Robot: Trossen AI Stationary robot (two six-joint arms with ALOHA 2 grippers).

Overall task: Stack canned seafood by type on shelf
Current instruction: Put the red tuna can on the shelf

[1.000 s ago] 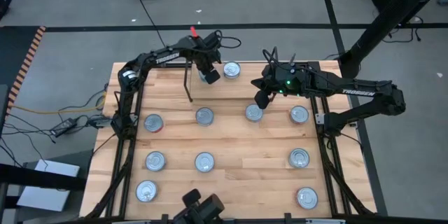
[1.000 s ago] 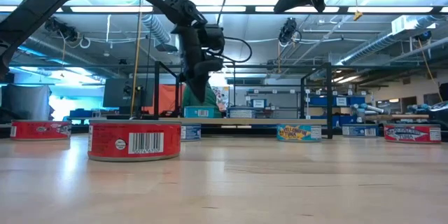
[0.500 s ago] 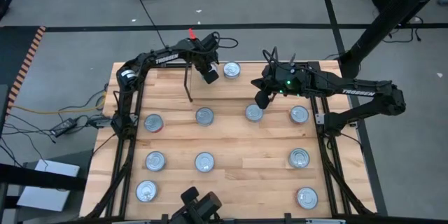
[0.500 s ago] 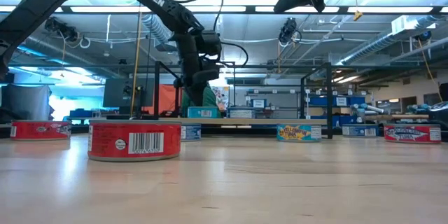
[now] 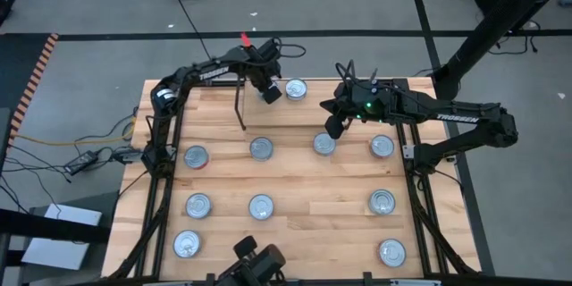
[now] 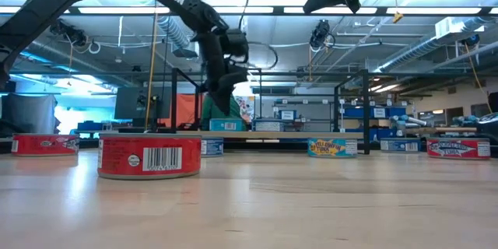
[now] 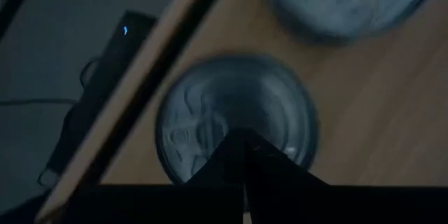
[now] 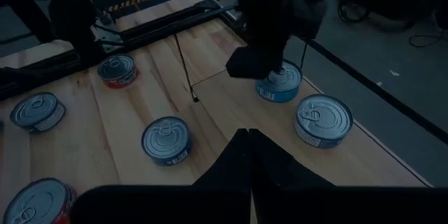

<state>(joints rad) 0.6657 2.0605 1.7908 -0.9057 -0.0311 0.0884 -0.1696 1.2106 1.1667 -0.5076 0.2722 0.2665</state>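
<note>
A teal tin of canned seafood (image 8: 280, 84) stands at the far edge of the table, on the shelf (image 5: 308, 107) beside a thin black wire upright (image 5: 240, 107). My left gripper (image 5: 268, 90) is shut and points steeply down over that tin's silver lid (image 7: 210, 112). A second tin (image 5: 296, 88) stands just to its right. My right gripper (image 5: 335, 127) hangs shut above the table, just beyond a tin (image 5: 323, 144) in the middle row, and holds nothing. My left gripper's shut fingertips (image 7: 241, 147) stand over the middle of the teal tin's lid, coming from above and slanting down. I cannot tell whether they touch the lid. The tin rests flat on the wood.
Several more tins stand upright in rows across the board: (image 5: 195, 156), (image 5: 260, 148), (image 5: 382, 147), (image 5: 197, 205), (image 5: 261, 206), (image 5: 382, 202), (image 5: 186, 244), (image 5: 391, 252). A red tin (image 6: 149, 156) is nearest the low camera. Black frame rails run along both sides.
My left gripper has tipped slightly over the teal tin and edged toward the far edge, so it now covers more of the tin. It has stayed shut. No tin has moved.
</note>
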